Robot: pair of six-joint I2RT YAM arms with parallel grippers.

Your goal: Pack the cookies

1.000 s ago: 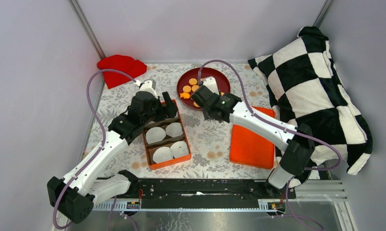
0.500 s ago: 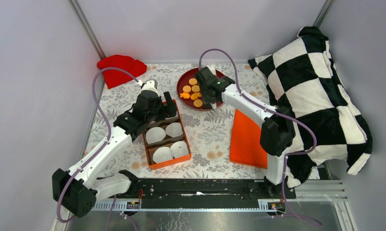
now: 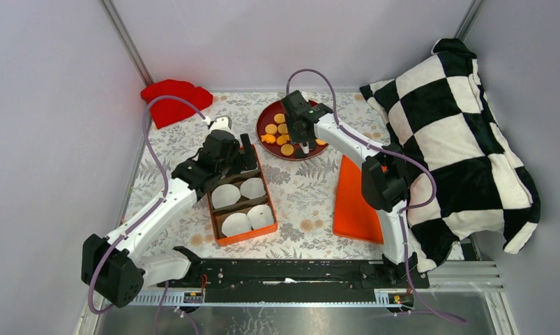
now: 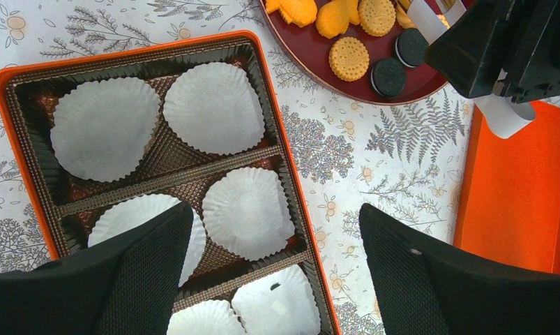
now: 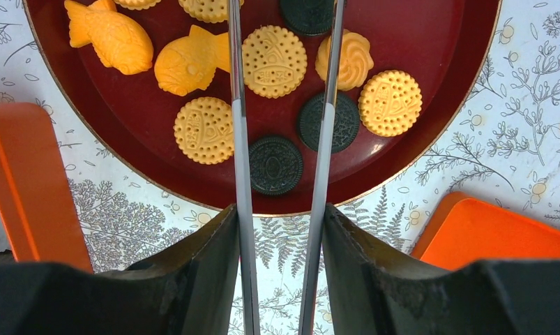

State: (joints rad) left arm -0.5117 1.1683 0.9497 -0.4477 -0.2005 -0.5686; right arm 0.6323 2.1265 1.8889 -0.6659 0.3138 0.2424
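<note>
Pale grey walls enclose a table (image 3: 305, 202) spread with a floral-print cloth. A big black-and-white checked pillow (image 3: 458, 132) slumps against the right wall. Just beside it lies a flat orange lid (image 3: 353, 202), near the right arm's base.

Left of centre stands an orange box (image 4: 123, 54) with a brown ribbed insert split into compartments. White fluted paper cups (image 4: 214, 108) sit in pairs inside them. A red cloth (image 3: 176, 98) is bunched in the far left corner.

At the far middle of the table, right next to the box, sits a round dark red plate (image 5: 430, 42). All the cookies (image 5: 274, 61) in view lie on it: several round tan biscuits, two orange fish-shaped ones (image 5: 113, 38), one swirled piece (image 5: 352, 59) and a few black sandwich rounds (image 5: 275, 165).

The left gripper (image 4: 275, 209) hangs over the box with its broad black fingers spread wide and nothing between them. The right gripper (image 3: 303, 144) points down at the plate. Its two thin metal fingers (image 5: 238, 174) are parted on either side of a round tan biscuit. One blade runs along the biscuit's edge and the other stands a little clear, so nothing is clamped. Whether the tips touch the plate cannot be told.
</note>
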